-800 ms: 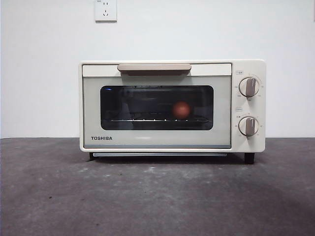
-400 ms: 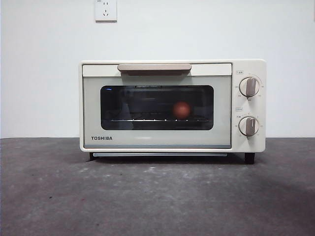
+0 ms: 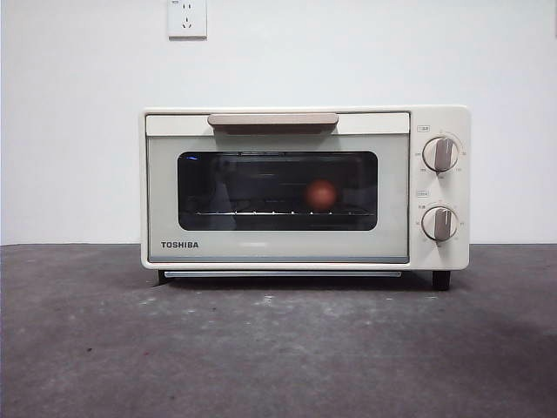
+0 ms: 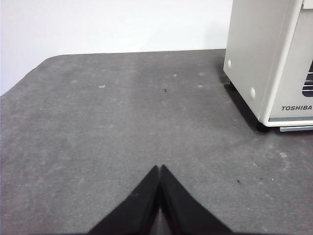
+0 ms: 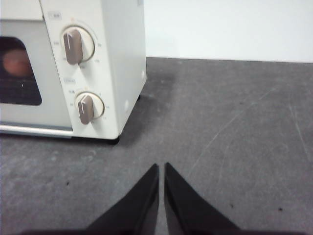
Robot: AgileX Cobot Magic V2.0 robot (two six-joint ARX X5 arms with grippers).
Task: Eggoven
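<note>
- The small smooth reddish-brown egg [image 3: 321,194] sat inside the oven on the wire rack [image 3: 278,212], seen through the dark glass window [image 3: 277,191], towards the window's knob-side half; the right wrist view caught it as a blurred reddish shape [image 5: 14,63] behind the glass
- The large cream TOSHIBA toaster oven [image 3: 305,187] stood on the dark grey desk [image 3: 278,348] with its door shut, the tan handle [image 3: 272,119] flush along the top edge
- Its two beige knobs [image 3: 440,154] stood one above the other on the panel beside the door; what they were set to could not be read
- The left end effector [image 4: 160,169] hung over bare desk, well apart from the oven's side wall, its jaws clenched tip to tip on nothing
- The right end effector [image 5: 161,166] hung likewise over bare desk, near the knob panel but clear of it, its jaws pressed nearly together and empty
- Judged from this, the egg was placed and the door closed, so the task looked done or at its very last step
- Any move left would call for the right arm to reach a knob and turn it; otherwise both arms only needed to wait clear of the oven
</note>
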